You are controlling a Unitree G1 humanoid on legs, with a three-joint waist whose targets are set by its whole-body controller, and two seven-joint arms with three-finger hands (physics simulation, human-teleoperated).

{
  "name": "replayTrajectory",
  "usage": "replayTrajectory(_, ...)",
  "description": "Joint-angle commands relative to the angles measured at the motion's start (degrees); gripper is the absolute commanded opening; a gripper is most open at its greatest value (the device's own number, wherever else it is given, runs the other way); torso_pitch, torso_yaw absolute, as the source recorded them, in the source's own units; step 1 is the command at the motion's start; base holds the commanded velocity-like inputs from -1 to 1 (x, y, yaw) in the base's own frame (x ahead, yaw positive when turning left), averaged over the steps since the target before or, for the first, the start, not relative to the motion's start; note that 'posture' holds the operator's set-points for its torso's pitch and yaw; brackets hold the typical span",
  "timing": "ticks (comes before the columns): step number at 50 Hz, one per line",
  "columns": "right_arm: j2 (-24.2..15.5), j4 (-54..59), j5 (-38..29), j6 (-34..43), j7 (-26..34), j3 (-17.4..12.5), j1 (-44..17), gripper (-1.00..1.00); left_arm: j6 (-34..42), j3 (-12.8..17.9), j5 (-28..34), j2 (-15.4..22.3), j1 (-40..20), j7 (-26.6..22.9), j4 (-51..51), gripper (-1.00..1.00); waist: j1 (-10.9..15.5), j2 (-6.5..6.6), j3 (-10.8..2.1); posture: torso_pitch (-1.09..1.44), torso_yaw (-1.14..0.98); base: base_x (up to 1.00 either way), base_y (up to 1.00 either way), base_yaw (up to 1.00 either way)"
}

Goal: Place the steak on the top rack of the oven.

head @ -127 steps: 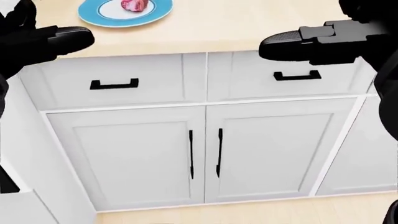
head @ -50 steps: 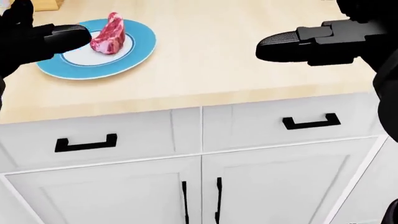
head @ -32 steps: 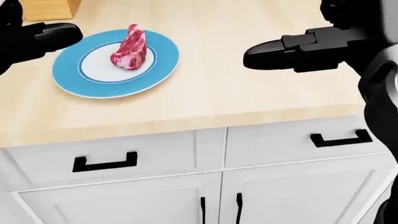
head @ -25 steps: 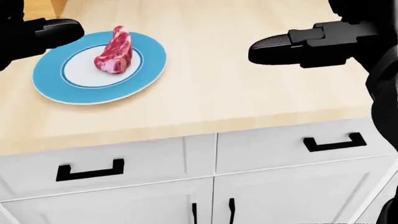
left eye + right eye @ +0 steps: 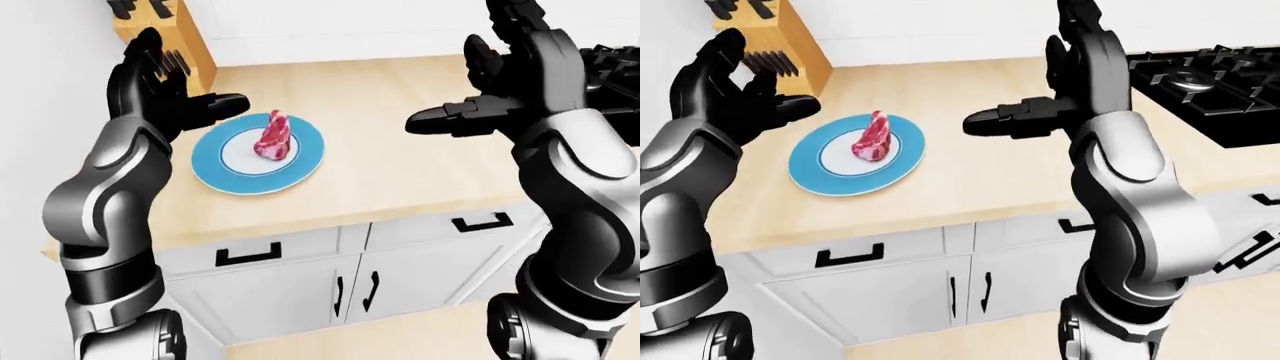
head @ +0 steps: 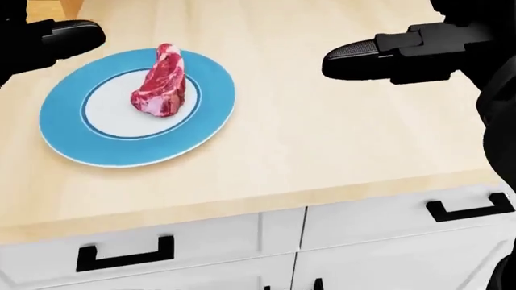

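A raw red steak, marbled pink with a pale fatty edge, is seen standing on its edge in the white centre of a round blue-rimmed plate. The plate is set on a light wooden worktop, toward the left of the head view and a little way in from the worktop's near edge. Nothing else is carried by the plate.

A wooden knife block with black handles is placed near the wall at the top left of the right-eye view, apart from the plate. A black gas hob is set into the worktop at that view's right. Under the worktop, white drawers and cupboard doors with black handles are seen.

The black left hand is held above the worktop just left of the plate, fingers spread wide, nothing gripped. The black right hand is held above the bare worktop well to the right of the plate, fingers likewise spread and empty. Between the hands and the steak nothing is found in the way.
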Motion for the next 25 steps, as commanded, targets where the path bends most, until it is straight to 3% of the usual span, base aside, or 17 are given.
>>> replayTrajectory(1, -0.2, 0.0, -0.1, -1.2, -0.1, -0.1, -0.9, 1.0, -0.9, 0.1, -0.1, 0.6, -1.5, -0.1, -0.9, 1.0, 0.1, 0.89, -0.99, 0.0, 0.0, 0.0, 0.0, 0.0)
replayTrajectory(4, 0.0, -0.2, -0.1, -1.1, -0.2, 0.1, -0.8, 1.0, -0.7, 0.3, -0.3, 0.7, -1.5, -0.2, -1.2, 1.0, -0.1, 1.41, -1.97, 0.0, 0.0, 0.02, 0.0, 0.0)
replayTrajectory(14, -0.1, 0.0, -0.4, -1.3, 0.2, 0.0, -0.8, 1.0, -0.9, 0.2, -0.3, 0.7, -1.5, 0.0, -1.0, 1.0, -0.9, 2.35, -2.0, 0.0, 0.0, 0.04, 0.0, 0.0)
replayTrajectory(15, -0.1, 0.1, -0.4, -1.5, 0.2, -0.2, -0.6, 1.0, -0.9, 0.1, -0.2, 0.6, -1.5, 0.0, -0.9, 1.0, -1.0, 2.58, -3.38, 0.0, 0.0, 0.07, 0.0, 0.0)
replayTrajectory(20, 0.0, -0.1, -0.3, -1.5, 0.0, 0.0, -0.5, 1.0, -1.6, 0.1, -0.1, 0.7, -1.3, -0.3, -0.4, 1.0, -1.1, 2.85, -1.96, 0.0, 0.0, 0.15, 0.0, 0.0)
replayTrajectory(25, 0.0, -0.1, -0.5, -1.4, 0.1, 0.3, -0.5, 1.0, -0.9, 0.4, -0.4, 0.8, -1.5, 0.0, -1.0, 1.0, -1.0, 2.11, -1.64, 0.0, 0.0, 0.17, 0.0, 0.0)
